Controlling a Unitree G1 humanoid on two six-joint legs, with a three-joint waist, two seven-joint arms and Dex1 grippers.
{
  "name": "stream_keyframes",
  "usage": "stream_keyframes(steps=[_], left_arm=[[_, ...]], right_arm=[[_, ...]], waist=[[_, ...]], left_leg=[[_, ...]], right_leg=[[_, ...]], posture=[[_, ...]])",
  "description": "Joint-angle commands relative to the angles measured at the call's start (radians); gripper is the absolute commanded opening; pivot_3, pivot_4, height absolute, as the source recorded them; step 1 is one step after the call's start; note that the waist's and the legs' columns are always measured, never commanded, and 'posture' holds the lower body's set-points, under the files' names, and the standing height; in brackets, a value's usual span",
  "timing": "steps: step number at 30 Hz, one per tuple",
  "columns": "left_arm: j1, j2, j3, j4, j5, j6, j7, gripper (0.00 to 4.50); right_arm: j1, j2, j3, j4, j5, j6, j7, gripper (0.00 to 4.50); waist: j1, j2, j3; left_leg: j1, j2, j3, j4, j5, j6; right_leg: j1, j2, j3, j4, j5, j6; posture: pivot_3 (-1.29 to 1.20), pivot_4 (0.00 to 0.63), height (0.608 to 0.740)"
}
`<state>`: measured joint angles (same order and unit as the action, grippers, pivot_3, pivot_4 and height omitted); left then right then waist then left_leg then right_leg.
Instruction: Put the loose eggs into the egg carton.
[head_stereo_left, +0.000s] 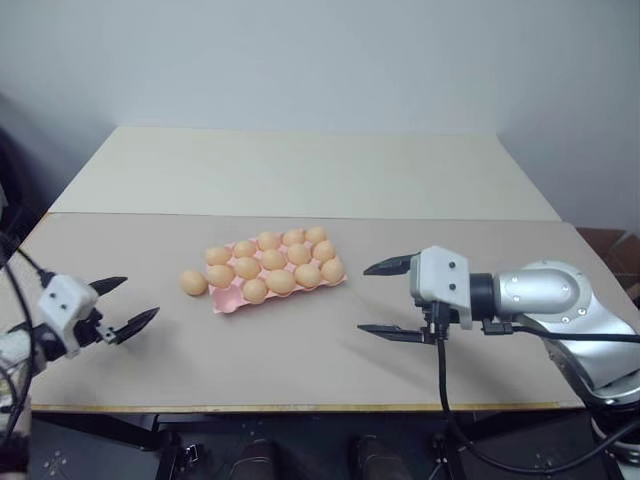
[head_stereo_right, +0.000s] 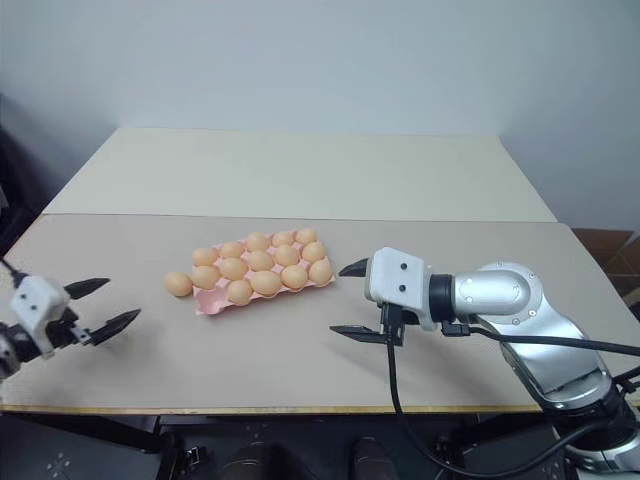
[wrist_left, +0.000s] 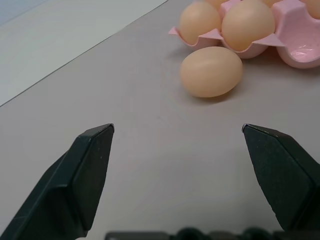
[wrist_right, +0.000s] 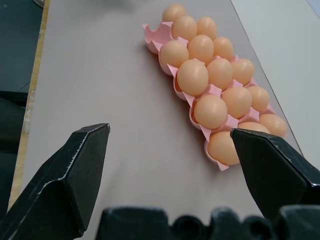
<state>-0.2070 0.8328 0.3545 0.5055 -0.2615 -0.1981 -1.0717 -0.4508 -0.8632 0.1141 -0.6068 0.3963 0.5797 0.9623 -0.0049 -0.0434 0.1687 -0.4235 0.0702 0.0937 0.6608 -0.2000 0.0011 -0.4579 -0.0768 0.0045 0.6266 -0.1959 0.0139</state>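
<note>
Plainly, the smooth pale orange-tan oval loose egg (head_stereo_left: 193, 283) left of centre, just beside the flat pink moulded egg carton (head_stereo_left: 228, 301), could be nudged and rolled away if the empty left gripper (head_stereo_left: 120, 307), fingers wide apart at lower left, is brought in off-line, while the right gripper (head_stereo_left: 392, 298) is held open and empty at centre right.

Lab (bare test table (head_stereo_left: 300, 180), blank wall (head_stereo_left: 320, 60))

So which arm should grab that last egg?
Probably the left: the loose egg lies on the table at the carton's left end, nearest the open left gripper. The right gripper is past the carton's other end.
</note>
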Motion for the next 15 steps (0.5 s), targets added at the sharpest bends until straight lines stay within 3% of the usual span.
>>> stream_keyframes(steps=[1, 8, 15], left_arm=[[-0.116, -0.008, -0.079, 0.123, 0.038, -0.068, -0.055, 4.48], [-0.296, -0.032, -0.171, 0.336, 0.063, -0.115, -0.167, 4.48], [-0.435, -0.075, -0.216, 0.512, 0.130, -0.186, -0.123, 4.48]], right_arm=[[-0.005, -0.012, -0.034, -0.043, 0.002, 0.017, -0.022, 4.50], [-0.002, -0.025, -0.050, -0.064, 0.005, 0.051, -0.049, 4.50], [0.006, -0.026, -0.057, -0.084, 0.007, 0.074, -0.076, 4.50]], waist=[[0.002, 0.000, 0.000], [-0.003, -0.001, 0.000], [0.000, -0.001, -0.001]], left_leg=[[0.000, 0.000, 0.000, 0.000, 0.000, 0.000], [0.000, 0.000, 0.000, 0.000, 0.000, 0.000], [0.000, 0.000, -0.001, 0.000, 0.000, 0.001]], right_leg=[[0.000, 0.000, 0.000, 0.000, 0.000, 0.000], [0.000, 0.001, 0.000, 0.000, 0.005, 0.002], [0.001, 0.001, 0.000, 0.001, 0.005, 0.004]], posture=[[0.00, 0.150, 0.740], [0.00, 0.150, 0.740], [0.00, 0.150, 0.740]])
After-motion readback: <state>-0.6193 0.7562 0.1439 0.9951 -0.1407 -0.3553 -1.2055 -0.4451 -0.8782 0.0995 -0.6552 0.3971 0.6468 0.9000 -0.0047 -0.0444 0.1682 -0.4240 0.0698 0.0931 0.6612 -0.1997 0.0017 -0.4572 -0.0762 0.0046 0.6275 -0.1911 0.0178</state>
